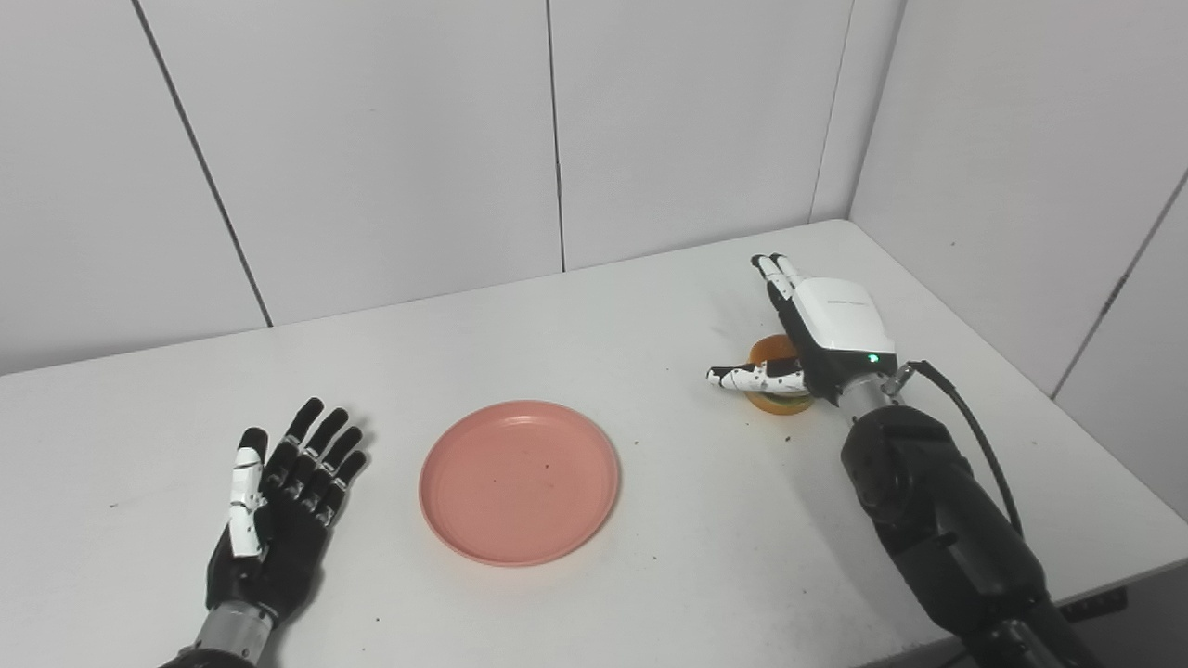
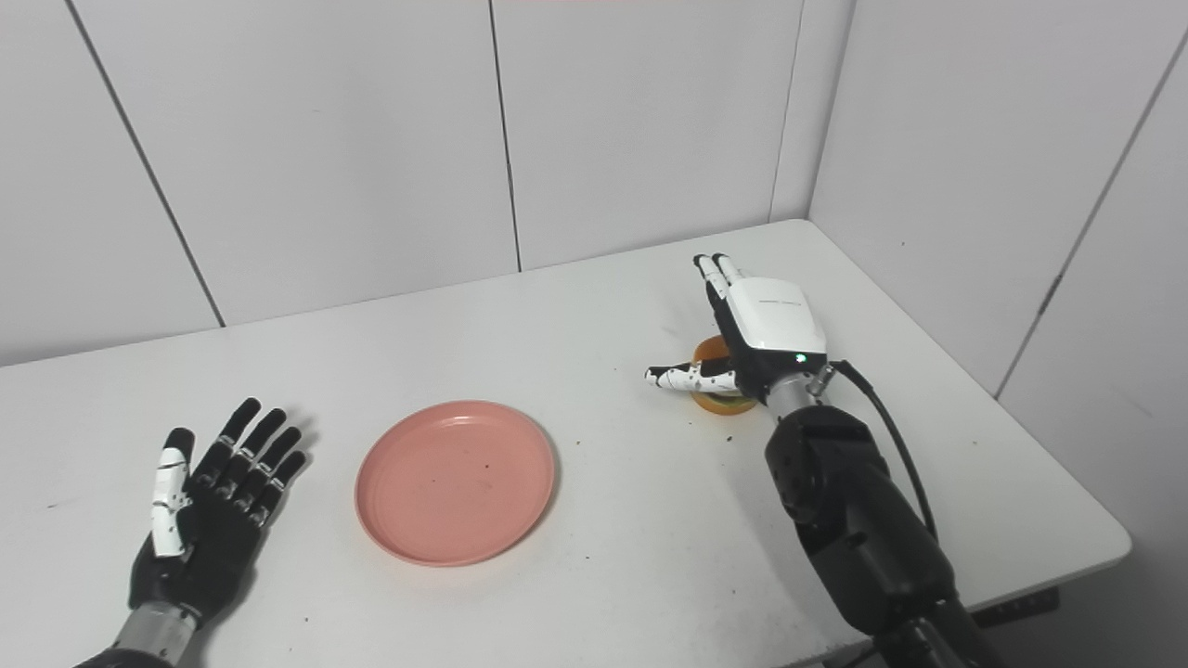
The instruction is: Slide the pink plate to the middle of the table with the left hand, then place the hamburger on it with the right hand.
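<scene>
White table, rectangular, set into a corner of pale panelled walls.

Nearest, at left: left hand, black, palm up, fingers spread, holding nothing, lying on the tabletop well apart from the plate.

Centre: pink plate, round, shallow, bare, a few dark specks on its surface.

Farther, at right: right hand, white-backed, fingers extended and apart, thumb out sideways, poised over the hamburger; whether it touches cannot be told. Hamburger orange-brown, mostly hidden beneath the hand, on the table clear of the plate.
</scene>
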`<state>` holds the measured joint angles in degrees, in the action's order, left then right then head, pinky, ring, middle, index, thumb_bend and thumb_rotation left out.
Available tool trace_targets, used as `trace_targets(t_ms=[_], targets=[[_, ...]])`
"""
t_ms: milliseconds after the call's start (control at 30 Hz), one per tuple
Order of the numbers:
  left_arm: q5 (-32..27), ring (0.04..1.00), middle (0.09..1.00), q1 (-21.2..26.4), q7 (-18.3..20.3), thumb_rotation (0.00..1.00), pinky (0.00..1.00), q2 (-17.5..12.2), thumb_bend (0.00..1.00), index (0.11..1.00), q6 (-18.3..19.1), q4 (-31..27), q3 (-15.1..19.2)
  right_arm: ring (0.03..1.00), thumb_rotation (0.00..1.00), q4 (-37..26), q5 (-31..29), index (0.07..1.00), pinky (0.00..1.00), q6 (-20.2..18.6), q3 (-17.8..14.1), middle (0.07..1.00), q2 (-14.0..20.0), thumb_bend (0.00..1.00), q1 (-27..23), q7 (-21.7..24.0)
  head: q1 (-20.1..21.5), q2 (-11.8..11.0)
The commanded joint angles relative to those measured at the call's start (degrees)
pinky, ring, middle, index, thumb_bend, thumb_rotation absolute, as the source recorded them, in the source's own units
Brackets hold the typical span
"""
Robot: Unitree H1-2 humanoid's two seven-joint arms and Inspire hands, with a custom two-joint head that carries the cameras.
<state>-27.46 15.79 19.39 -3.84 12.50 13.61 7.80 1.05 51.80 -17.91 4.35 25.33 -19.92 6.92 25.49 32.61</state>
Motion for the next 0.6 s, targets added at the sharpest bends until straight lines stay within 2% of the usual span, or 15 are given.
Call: trace_targets(t_ms=[0,133,300,567], targets=[[0.05,0.93,0.929,-0.58,-0.87,1.0,0.96,-0.78,0.49,0.919,2.13,0.57,0.27,0.924,0.64,-0.48,-0.78,0.957,0.84,-0.66,-0.12,0.965,0.65,0.96,-2.85,-0.31,0.04,0.22],[0.36,0.928,0.927,-0.56,-0.97,1.0,0.96,-0.96,0.5,0.919,1.87,0.63,0.12,0.918,0.64,1.17,-1.46,0.953,0.86,-0.61,0.28,0.935,0.82,0.96,-3.11,-0.65,0.06,0.31],[0.33,0.929,0.928,-0.53,-0.62,1.0,0.96,-1.26,0.5,0.919,1.58,1.05,0.07,0.926,0.63,2.77,-1.29,0.953,0.84,-1.65,0.47,0.969,1.02,0.97,-3.2,-0.91,-0.21,0.5],[0.0,0.926,0.926,-0.83,-1.38,1.0,0.95,-1.25,0.5,0.917,2.48,0.0,0.19,0.923,0.6,3.21,-1.76,0.955,0.82,-4.3,0.23,0.965,1.03,0.95,-2.84,-0.13,-0.3,0.91]])
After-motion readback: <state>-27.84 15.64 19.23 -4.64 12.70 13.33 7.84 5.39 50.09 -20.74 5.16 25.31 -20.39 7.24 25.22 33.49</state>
